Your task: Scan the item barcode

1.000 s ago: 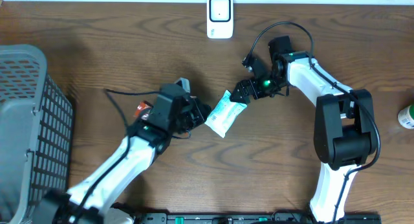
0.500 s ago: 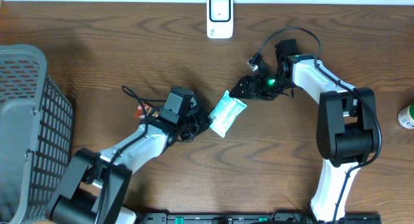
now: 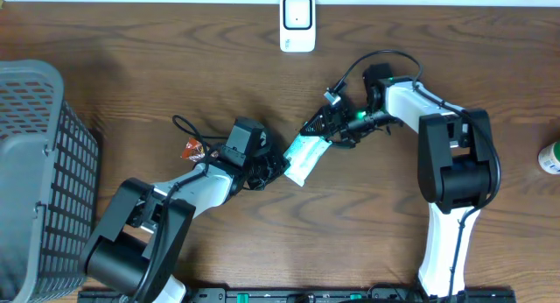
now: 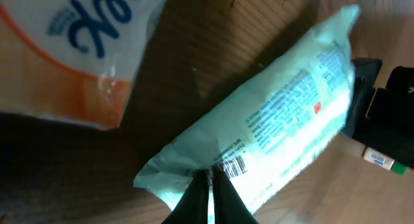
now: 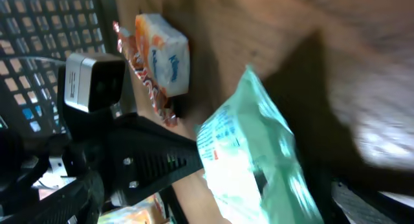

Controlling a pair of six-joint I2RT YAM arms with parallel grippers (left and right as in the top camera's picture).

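I'm looking at two matching arms. The left arm (image 3: 199, 187) is showing glossy white link shells between chunky black joint housings, and a thin black cable (image 3: 180, 122) is looping out beside its wrist. The right arm (image 3: 404, 97) is wearing the same white and black, with a big black elbow block (image 3: 455, 176). A black lead (image 3: 378, 56) is arching over its wrist, where a small green light (image 3: 360, 116) is glowing. The left gripper (image 4: 211, 174) is showing slim, black, tapering fingers (image 4: 196, 201).
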